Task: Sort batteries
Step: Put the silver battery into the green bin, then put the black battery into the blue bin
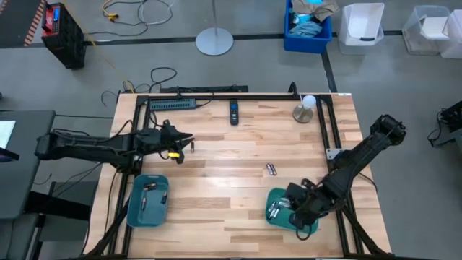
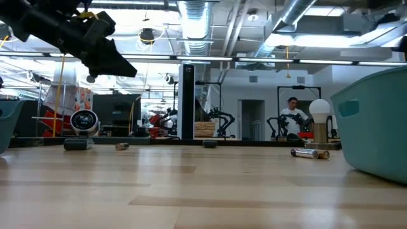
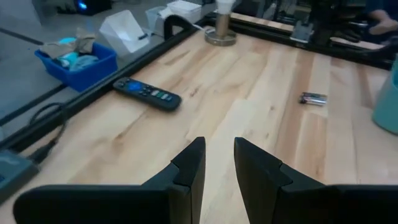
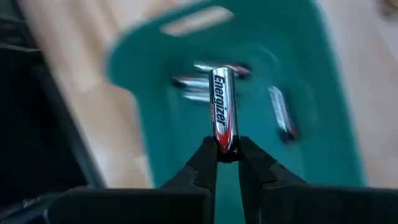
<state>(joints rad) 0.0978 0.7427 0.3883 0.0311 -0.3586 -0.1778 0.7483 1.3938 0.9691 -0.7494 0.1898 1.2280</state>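
My right gripper (image 4: 227, 155) hovers over the right teal tray (image 1: 276, 214) near the table's near-right corner, shut on a silvery Energizer battery (image 4: 222, 106). Several more batteries (image 4: 278, 111) lie in that tray. The left teal tray (image 1: 148, 200) holds a few batteries (image 1: 150, 187). Two batteries (image 1: 271, 169) lie side by side on the wood mid-table, also visible as batteries (image 3: 313, 98) in the left wrist view. My left gripper (image 3: 219, 163) is raised above the table's left part, open and empty, its fingers a small gap apart. My right gripper pinches the battery by its near end (image 4: 225, 144) between its two fingertips. The battery sticks straight out past the fingers, along their line. It is lifted clear above the tray's inside.
A black remote (image 1: 234, 112) lies near the far edge, and a round-based lamp-like knob (image 1: 304, 108) stands at the far right. A black frame rail (image 1: 216, 96) runs along the far edge. Bare wood lies between the two trays.
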